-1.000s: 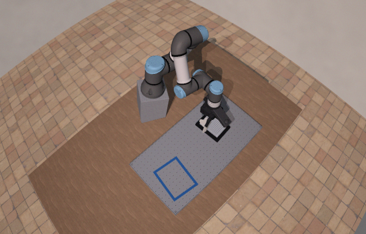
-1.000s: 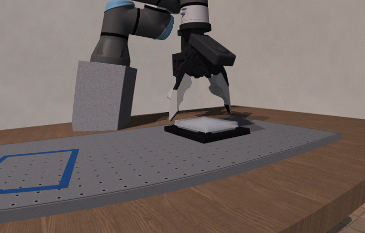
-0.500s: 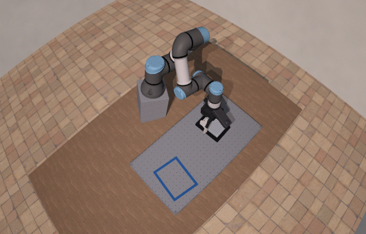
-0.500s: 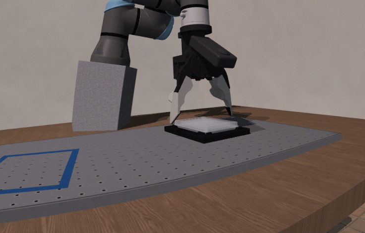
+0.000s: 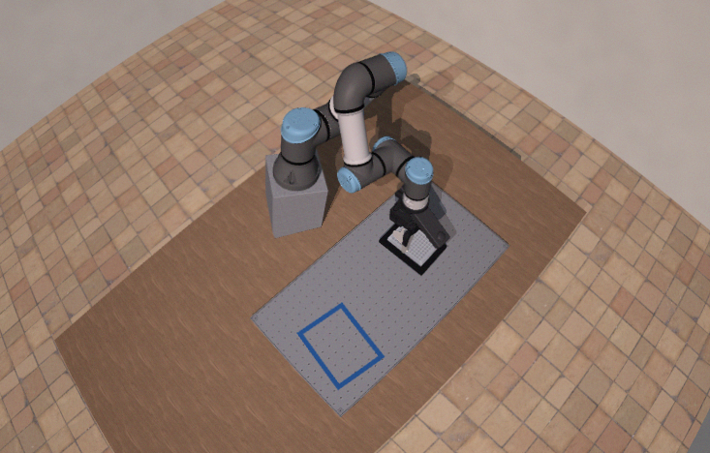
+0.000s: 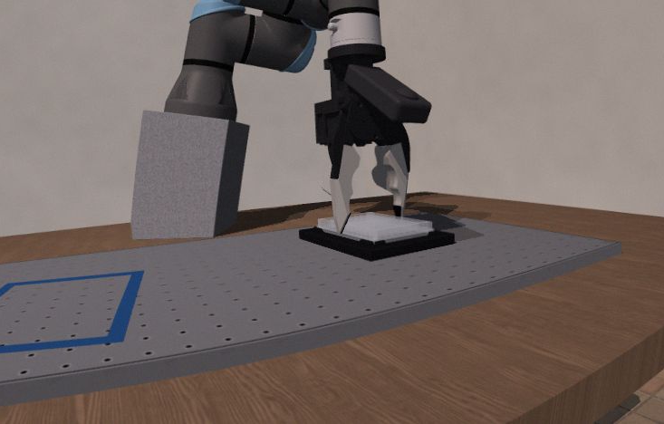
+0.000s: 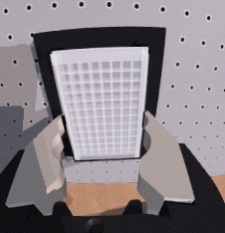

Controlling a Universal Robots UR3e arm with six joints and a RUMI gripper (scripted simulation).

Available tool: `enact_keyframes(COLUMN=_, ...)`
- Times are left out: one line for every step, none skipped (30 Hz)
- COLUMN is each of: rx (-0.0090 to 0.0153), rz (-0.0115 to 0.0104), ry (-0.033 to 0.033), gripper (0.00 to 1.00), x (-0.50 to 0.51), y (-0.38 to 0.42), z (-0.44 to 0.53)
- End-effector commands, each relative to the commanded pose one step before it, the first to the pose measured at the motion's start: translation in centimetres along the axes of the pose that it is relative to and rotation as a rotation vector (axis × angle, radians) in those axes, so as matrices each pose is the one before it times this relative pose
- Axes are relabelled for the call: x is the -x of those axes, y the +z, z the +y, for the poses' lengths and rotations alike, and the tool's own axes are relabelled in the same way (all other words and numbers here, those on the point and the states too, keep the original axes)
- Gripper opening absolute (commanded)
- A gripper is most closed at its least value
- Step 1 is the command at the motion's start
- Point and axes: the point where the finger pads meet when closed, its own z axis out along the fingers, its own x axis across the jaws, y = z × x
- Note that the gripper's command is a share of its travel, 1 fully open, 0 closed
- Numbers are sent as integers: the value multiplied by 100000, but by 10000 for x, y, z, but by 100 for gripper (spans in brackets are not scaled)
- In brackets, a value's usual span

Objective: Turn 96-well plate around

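The white, see-through 96-well plate [image 5: 420,251] [image 6: 391,226] [image 7: 103,95] sits in the black nest N1 [image 5: 432,262] [image 6: 413,247] [image 7: 101,38], which stands on the perforated grey board. My gripper [image 6: 370,223] [image 7: 104,114] points down over the plate. Its two fingertips are low, against the plate's two opposite long sides, and it is shut on the plate. In the top view the gripper body hides one finger and part of the plate. The plate's cut corner and the nest's A1 mark cannot be made out.
A blue rectangle outline [image 5: 319,361] [image 6: 132,305] is marked on the grey board [image 5: 312,292] [image 6: 249,294], well away from the nest. The arm's grey pedestal [image 5: 297,208] [image 6: 178,178] stands beyond the board on the brown table [image 5: 176,292] [image 6: 428,363].
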Motion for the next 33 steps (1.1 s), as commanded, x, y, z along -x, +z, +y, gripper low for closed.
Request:
enact_keyframes(rx=-144, rz=58, ry=29, gripper=0, x=-50, y=-112, z=-392)
enact_keyframes(rx=0, rz=0, ry=0, gripper=0, x=0, y=0, z=0)
enact_keyframes(rx=0, rz=0, ry=0, gripper=0, x=0, y=0, z=0)
enact_keyframes(rx=0, rz=0, ry=0, gripper=0, x=0, y=0, z=0)
enact_keyframes(rx=0, rz=0, ry=0, gripper=0, x=0, y=0, z=0)
enact_keyframes(rx=0, rz=0, ry=0, gripper=0, x=0, y=1, z=0)
enact_keyframes(rx=0, rz=0, ry=0, gripper=0, x=0, y=0, z=0)
enact_keyframes(rx=0, rz=0, ry=0, gripper=0, x=0, y=0, z=0)
enact_keyframes(rx=0, rz=0, ry=0, gripper=0, x=0, y=0, z=0)
enact_keyframes(rx=0, rz=0, ry=0, gripper=0, x=0, y=0, z=0)
enact_keyframes(rx=0, rz=0, ry=0, gripper=0, x=0, y=0, z=0)
enact_keyframes(rx=0, rz=0, ry=0, gripper=0, x=0, y=0, z=0)
enact_keyframes(rx=0, rz=0, ry=0, gripper=0, x=0, y=0, z=0)
enact_keyframes(rx=0, rz=0, ry=0, gripper=0, x=0, y=0, z=0)
enact_keyframes(rx=0, rz=0, ry=0, gripper=0, x=0, y=0, z=0)
enact_keyframes(rx=0, rz=0, ry=0, gripper=0, x=0, y=0, z=0)
enact_keyframes(rx=0, rz=0, ry=0, gripper=0, x=0, y=0, z=0)
enact_keyframes(rx=0, rz=0, ry=0, gripper=0, x=0, y=0, z=0)
enact_keyframes(rx=0, rz=0, ry=0, gripper=0, x=0, y=0, z=0)
enact_keyframes(rx=0, rz=0, ry=0, gripper=0, x=0, y=0, z=0)
enact_keyframes(rx=0, rz=0, ry=0, gripper=0, x=0, y=0, z=0)
enact_keyframes(rx=0, rz=0, ry=0, gripper=0, x=0, y=0, z=0)
enact_keyframes(rx=0, rz=0, ry=0, gripper=0, x=0, y=0, z=0)
enact_keyframes(rx=0, rz=0, ry=0, gripper=0, x=0, y=0, z=0)
enact_keyframes(rx=0, rz=0, ry=0, gripper=0, x=0, y=0, z=0)
enact_keyframes(rx=0, rz=0, ry=0, gripper=0, x=0, y=0, z=0)
enact_keyframes(rx=0, rz=0, ry=0, gripper=0, x=0, y=0, z=0)
enact_keyframes(rx=0, rz=0, ry=0, gripper=0, x=0, y=0, z=0)
enact_keyframes(rx=48, rz=12, ry=23, gripper=0, x=-49, y=-1722, z=248)
enact_keyframes(rx=-9, rz=1, ry=-3, gripper=0, x=-106, y=-1661, z=-57)
enact_keyframes(rx=-12, rz=2, ry=-4, gripper=0, x=-108, y=-1667, z=-72)
enact_keyframes(rx=-13, rz=-1, ry=-16, gripper=0, x=-13, y=-1666, z=-55)
enact_keyframes(rx=-27, rz=0, ry=-6, gripper=0, x=-1, y=-1800, z=-159)
